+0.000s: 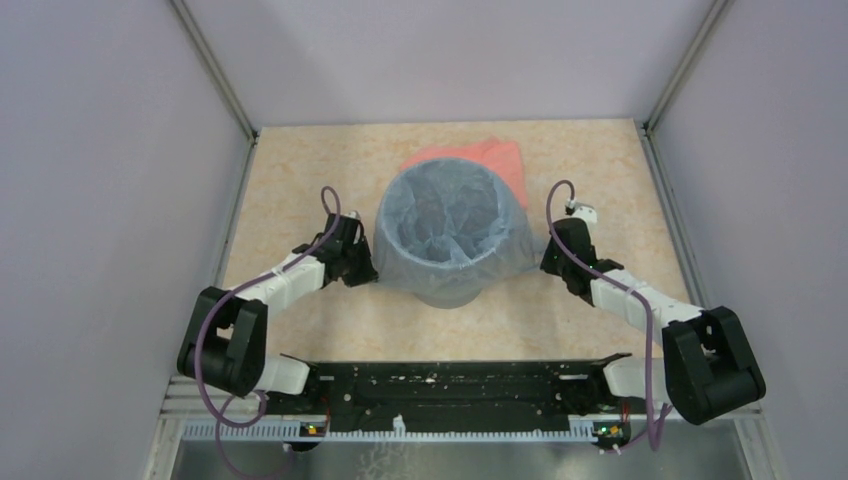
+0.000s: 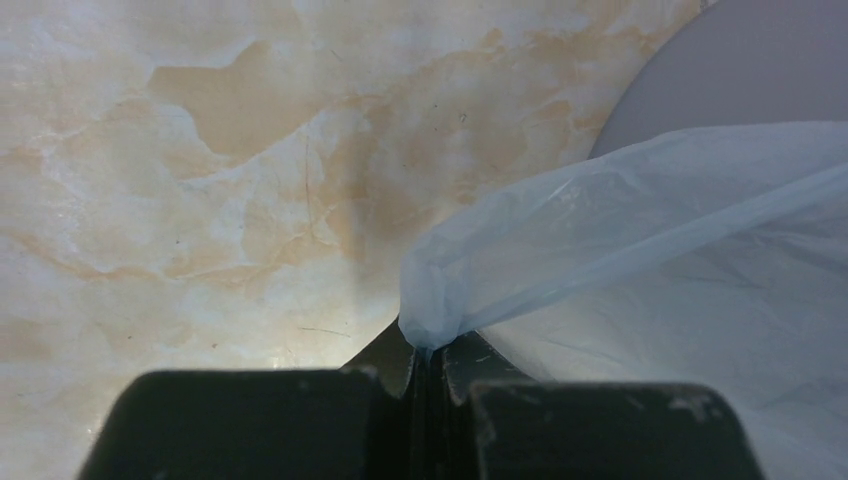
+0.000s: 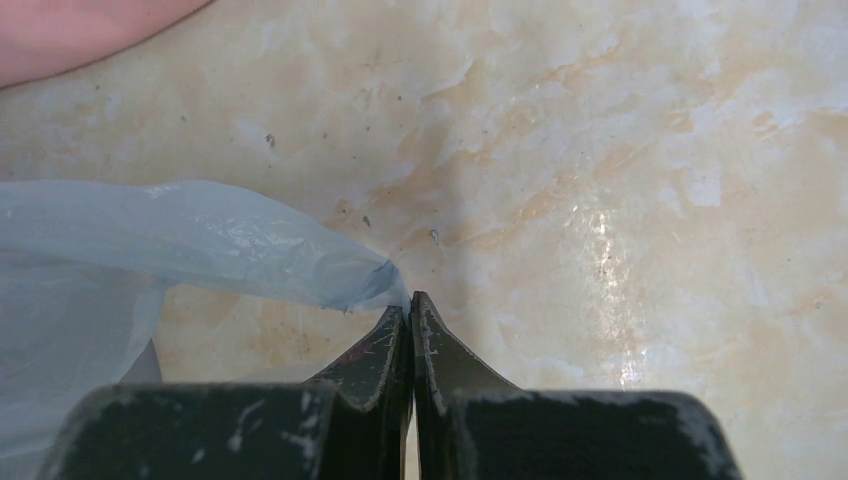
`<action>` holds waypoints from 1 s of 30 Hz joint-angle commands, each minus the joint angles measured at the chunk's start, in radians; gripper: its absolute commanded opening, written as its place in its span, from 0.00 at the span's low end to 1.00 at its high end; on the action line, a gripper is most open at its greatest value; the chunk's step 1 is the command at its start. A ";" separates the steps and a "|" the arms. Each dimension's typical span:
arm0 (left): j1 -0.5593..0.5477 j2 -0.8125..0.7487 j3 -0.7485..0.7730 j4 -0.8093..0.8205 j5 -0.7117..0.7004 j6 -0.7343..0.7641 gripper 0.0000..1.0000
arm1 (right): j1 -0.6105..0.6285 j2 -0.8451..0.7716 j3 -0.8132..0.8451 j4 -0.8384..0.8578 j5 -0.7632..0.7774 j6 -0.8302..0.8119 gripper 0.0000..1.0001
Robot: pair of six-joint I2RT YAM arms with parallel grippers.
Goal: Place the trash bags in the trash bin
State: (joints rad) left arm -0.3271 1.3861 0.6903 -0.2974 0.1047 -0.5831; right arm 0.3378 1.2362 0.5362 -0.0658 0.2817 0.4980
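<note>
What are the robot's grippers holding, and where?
Both grip the blue trash bag: the left gripper pinches its left edge, the right gripper its right edge, only by the very tip.

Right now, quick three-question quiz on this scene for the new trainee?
1. True or false: the bag lines the bin and drapes over its rim.
2. What is the left gripper pinching? A) the bag's edge B) the pink cloth C) nothing
3. Where does the pink cloth lie relative to the bin?

Key: 1 true. 2 A. 3 Behind the bin, partly hidden by it.
</note>
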 commanded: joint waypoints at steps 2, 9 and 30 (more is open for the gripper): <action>0.039 0.003 -0.025 0.031 -0.040 -0.012 0.00 | -0.011 -0.007 -0.003 0.052 0.095 -0.007 0.00; 0.093 -0.023 -0.071 0.052 -0.028 -0.014 0.00 | -0.039 0.024 -0.031 0.106 0.021 0.024 0.00; 0.125 -0.031 -0.049 0.066 0.017 -0.005 0.00 | -0.178 0.120 -0.046 0.182 -0.206 0.069 0.04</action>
State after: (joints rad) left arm -0.2245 1.3632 0.6270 -0.2531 0.1532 -0.6075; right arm 0.1902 1.3571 0.4843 0.0898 0.0483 0.5713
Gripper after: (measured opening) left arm 0.006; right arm 0.004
